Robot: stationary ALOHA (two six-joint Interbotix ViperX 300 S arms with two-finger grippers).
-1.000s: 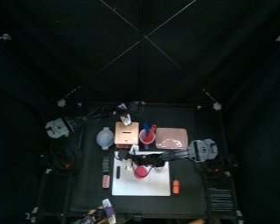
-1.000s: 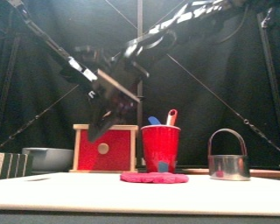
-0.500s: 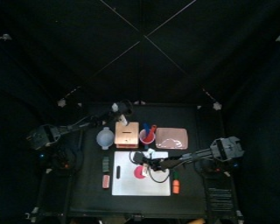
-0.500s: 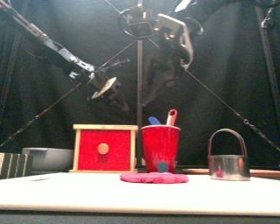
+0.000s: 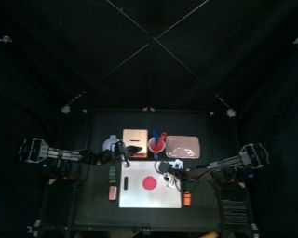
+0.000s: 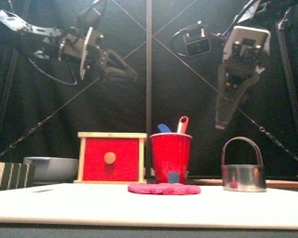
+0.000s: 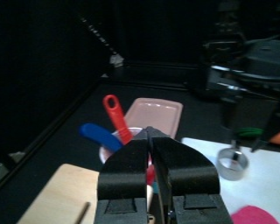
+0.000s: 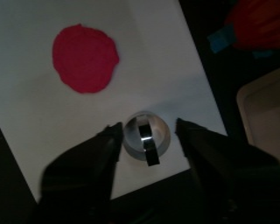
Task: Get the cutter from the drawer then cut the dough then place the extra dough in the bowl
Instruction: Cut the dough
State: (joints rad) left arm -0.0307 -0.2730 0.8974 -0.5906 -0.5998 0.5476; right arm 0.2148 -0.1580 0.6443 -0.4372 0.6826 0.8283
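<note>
Hovering high above the metal cutter [image 6: 244, 175], your right gripper [image 8: 149, 131] points down with jaws apart; your left gripper [image 7: 152, 133] hangs high, jaws together, holding nothing.

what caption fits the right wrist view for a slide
Right gripper open above the metal cutter on the white board, uncut red dough disc beside it
</note>
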